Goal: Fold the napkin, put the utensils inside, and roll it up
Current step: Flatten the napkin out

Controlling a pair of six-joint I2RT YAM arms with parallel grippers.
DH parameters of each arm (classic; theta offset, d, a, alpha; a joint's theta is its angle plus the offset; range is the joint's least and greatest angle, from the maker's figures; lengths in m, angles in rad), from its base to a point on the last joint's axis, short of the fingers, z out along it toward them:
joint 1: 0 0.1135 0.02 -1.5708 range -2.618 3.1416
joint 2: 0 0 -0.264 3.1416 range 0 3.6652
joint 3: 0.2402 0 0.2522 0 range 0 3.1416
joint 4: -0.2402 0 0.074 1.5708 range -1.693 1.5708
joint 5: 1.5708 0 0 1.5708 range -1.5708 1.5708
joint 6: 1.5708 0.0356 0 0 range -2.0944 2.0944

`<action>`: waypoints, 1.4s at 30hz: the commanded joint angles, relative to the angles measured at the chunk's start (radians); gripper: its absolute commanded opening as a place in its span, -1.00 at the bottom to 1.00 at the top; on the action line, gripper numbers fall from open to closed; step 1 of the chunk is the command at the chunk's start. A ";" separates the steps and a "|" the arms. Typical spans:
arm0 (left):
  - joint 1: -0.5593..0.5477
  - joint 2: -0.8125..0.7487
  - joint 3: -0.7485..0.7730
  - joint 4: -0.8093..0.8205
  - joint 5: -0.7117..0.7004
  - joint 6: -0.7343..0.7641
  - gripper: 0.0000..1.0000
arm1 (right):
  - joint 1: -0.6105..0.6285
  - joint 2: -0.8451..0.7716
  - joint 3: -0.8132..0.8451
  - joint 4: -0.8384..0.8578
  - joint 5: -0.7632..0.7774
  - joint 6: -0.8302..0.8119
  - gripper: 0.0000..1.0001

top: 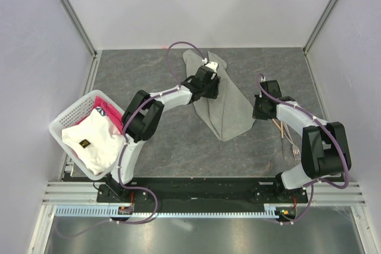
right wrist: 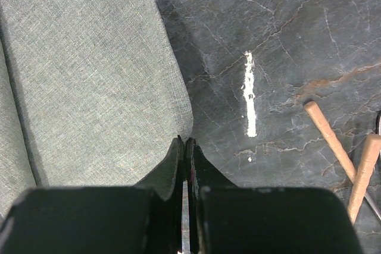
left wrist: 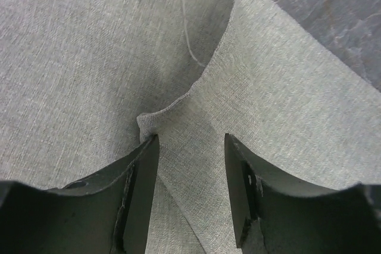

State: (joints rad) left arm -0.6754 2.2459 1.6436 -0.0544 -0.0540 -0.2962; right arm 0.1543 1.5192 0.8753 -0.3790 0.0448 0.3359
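left gripper: fingers standing apart, gap between them; pointing down at the napkin, left fingertip touching a small raised pucker of cloth, nothing clamped
left arm: reaching across the middle of the table, left gripper hovering over the napkin's far half
right gripper: fingers pressing together, no gap showing; tip sitting right at the napkin's near edge; cannot tell if any cloth is pinched
right arm: bending inward, right gripper lying just beside the napkin's right edge
napkin: lying rumpled on the table, running from back centre toward front right, one layer overlapping another with a folded edge showing in the left wrist view
utensils: lying on the bare table right of the napkin, apart from it; two wooden handles crossing near each other in the right wrist view
white mark: sitting on the table between napkin and utensils
basket: sitting front left, holding a white cloth and a pink cloth
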 commanded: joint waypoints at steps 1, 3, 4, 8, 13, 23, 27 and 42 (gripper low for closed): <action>0.002 -0.049 -0.002 0.016 -0.059 0.031 0.11 | 0.001 -0.036 0.002 0.002 -0.016 -0.009 -1.00; 0.002 -0.045 0.002 0.010 -0.076 0.023 0.11 | 0.001 -0.037 0.002 0.000 -0.016 -0.009 -1.00; 0.002 -0.048 0.002 0.004 -0.087 0.019 0.10 | -0.001 -0.036 0.001 0.000 -0.016 -0.009 -1.00; 0.000 -0.078 -0.033 0.016 -0.129 -0.006 0.08 | -0.001 -0.031 0.002 0.002 -0.013 -0.012 -1.00; 0.000 -0.106 -0.068 0.024 -0.136 -0.018 0.11 | 0.001 -0.027 0.007 0.000 -0.011 -0.014 -1.00; -0.012 -0.080 -0.082 0.080 -0.078 -0.015 0.11 | -0.001 -0.014 0.008 0.003 -0.016 -0.014 -1.00; -0.018 -0.039 -0.035 0.074 -0.057 -0.006 0.07 | 0.001 -0.005 0.013 0.003 -0.017 -0.012 -1.00; -0.018 -0.112 0.001 -0.048 -0.058 -0.004 -0.96 | 0.001 -0.011 0.017 -0.001 -0.010 -0.017 -1.00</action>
State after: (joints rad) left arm -0.6895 2.2669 1.6840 -0.0925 -0.0940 -0.3058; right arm 0.1543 1.5139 0.8753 -0.3820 0.0376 0.3325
